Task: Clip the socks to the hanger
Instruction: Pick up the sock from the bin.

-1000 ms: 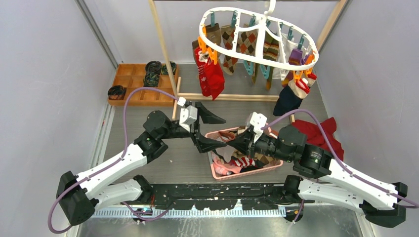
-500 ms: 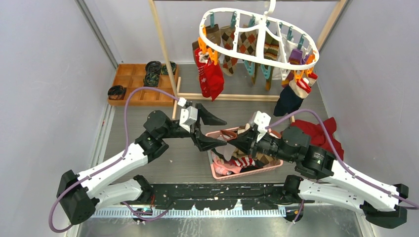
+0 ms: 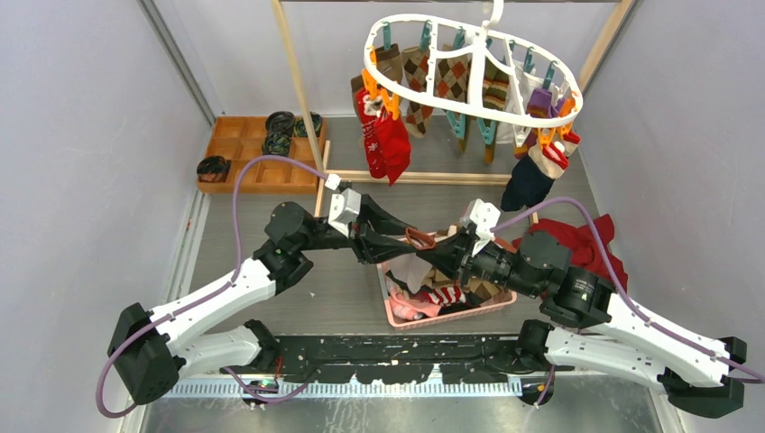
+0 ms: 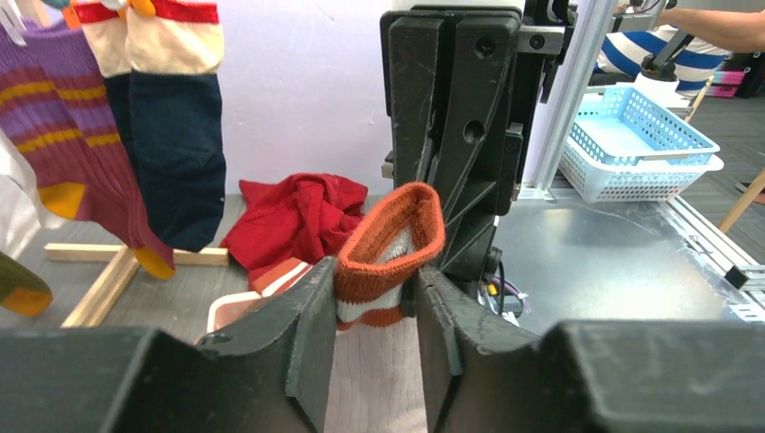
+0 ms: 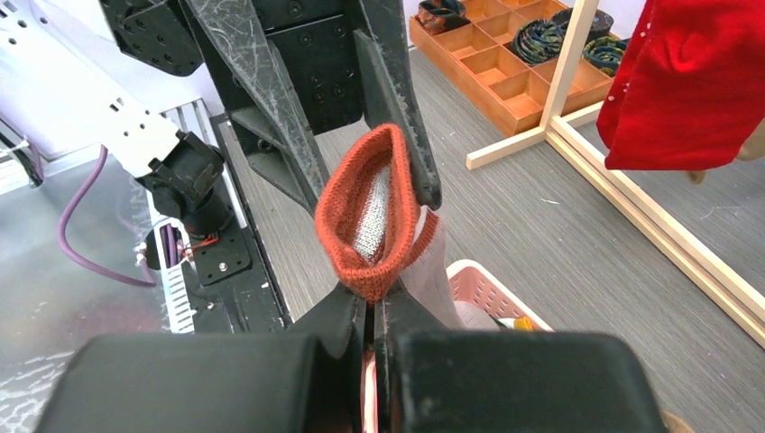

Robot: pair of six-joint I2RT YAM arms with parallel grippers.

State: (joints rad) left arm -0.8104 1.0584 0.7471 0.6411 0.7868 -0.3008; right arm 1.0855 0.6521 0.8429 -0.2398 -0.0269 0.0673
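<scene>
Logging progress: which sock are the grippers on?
The white, orange-cuffed sock pinched by the right gripper, with the left gripper around it; the rest hang on the hanger or lie in the pink basket.

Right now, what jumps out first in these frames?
Dead centre, above the pink basket, both arms meet on one orange-cuffed sock. The right gripper pinches the cuff's edge and the left gripper is closing on the sock just below the cuff. At the back hangs the white oval hanger, already ringed with clipped socks.
</scene>
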